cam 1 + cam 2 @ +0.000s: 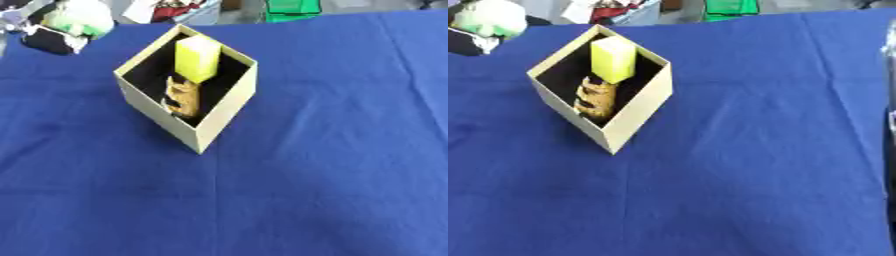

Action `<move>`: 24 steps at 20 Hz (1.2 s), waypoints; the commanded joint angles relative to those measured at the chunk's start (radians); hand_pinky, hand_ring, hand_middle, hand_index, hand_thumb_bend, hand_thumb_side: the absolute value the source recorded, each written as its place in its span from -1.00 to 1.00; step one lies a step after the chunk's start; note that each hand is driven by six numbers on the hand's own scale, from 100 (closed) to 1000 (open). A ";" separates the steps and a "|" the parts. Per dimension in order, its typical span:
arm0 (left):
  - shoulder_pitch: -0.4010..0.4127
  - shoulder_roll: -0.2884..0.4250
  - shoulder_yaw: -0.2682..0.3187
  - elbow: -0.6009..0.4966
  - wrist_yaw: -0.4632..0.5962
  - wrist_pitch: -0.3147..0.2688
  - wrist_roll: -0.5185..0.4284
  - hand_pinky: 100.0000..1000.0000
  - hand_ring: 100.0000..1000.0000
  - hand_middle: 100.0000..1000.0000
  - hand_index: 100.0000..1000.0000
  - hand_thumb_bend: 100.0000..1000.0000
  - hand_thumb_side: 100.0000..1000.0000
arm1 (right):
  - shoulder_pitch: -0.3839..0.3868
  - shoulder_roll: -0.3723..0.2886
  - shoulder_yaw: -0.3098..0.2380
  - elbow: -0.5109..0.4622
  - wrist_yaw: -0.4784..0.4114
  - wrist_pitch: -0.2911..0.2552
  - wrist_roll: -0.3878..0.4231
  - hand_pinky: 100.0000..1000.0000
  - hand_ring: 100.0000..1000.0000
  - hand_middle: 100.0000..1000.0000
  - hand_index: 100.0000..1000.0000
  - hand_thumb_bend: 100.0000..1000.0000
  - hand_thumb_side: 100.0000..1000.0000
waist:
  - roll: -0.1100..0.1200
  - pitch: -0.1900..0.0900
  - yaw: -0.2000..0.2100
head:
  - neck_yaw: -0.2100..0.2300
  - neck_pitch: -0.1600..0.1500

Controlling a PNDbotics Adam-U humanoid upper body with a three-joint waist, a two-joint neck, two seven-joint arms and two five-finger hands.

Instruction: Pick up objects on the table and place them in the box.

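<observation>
Cardboard walls of the open beige box (219,112) stand on the table (315,190), which is covered in a blue cloth, and the box sits turned so that one corner points toward the robot. Inside it are a bright yellow rectangular block (198,58) and an orange-brown toy figure (183,98) that looks like a small animal.

The left robot hand shows at the top left of both views, holding a white-and-green bundle; how far the right one is open, and whether it holds anything, cannot be told. A blurred dark strip runs along the right edge of the right eye view; what it is cannot be made out.

No loose object is visible on the cloth near the box, so the task looks close to done, judging only from what lies here.

Risk from here seems to lie mostly in the box itself: it looks light, and a hand coming back in low could nudge a wall and slide or tip it.

The yellow block stands on end, leaning on the far walls, its long axis nearly upright and its top above the rim. The toy figure lies below it, its long axis running from the block toward the near corner.
</observation>
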 commanded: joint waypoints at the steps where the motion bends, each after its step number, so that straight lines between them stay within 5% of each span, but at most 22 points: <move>1: -0.020 0.013 -0.026 -0.074 0.042 0.009 0.013 0.17 0.13 0.06 0.32 -1.00 -0.49 | -0.011 -0.004 -0.004 -0.025 0.011 -0.004 0.001 0.84 0.97 0.52 0.81 -1.00 0.44 | 0.002 -0.034 0.001 | -0.005 0.004; 11: -0.027 -0.025 -0.122 -0.171 0.115 -0.002 -0.021 0.18 0.14 0.07 0.32 -1.00 -0.42 | -0.007 0.009 -0.001 -0.036 0.021 -0.006 0.007 0.84 0.97 0.52 0.80 -1.00 0.44 | 0.005 -0.044 -0.005 | -0.027 0.020; 24: -0.008 -0.081 -0.163 -0.127 0.211 -0.032 -0.063 0.19 0.17 0.12 0.35 -1.00 -0.33 | -0.011 0.015 -0.004 -0.043 0.018 -0.004 0.006 0.84 0.97 0.52 0.80 -1.00 0.44 | 0.004 -0.035 -0.021 | -0.091 0.052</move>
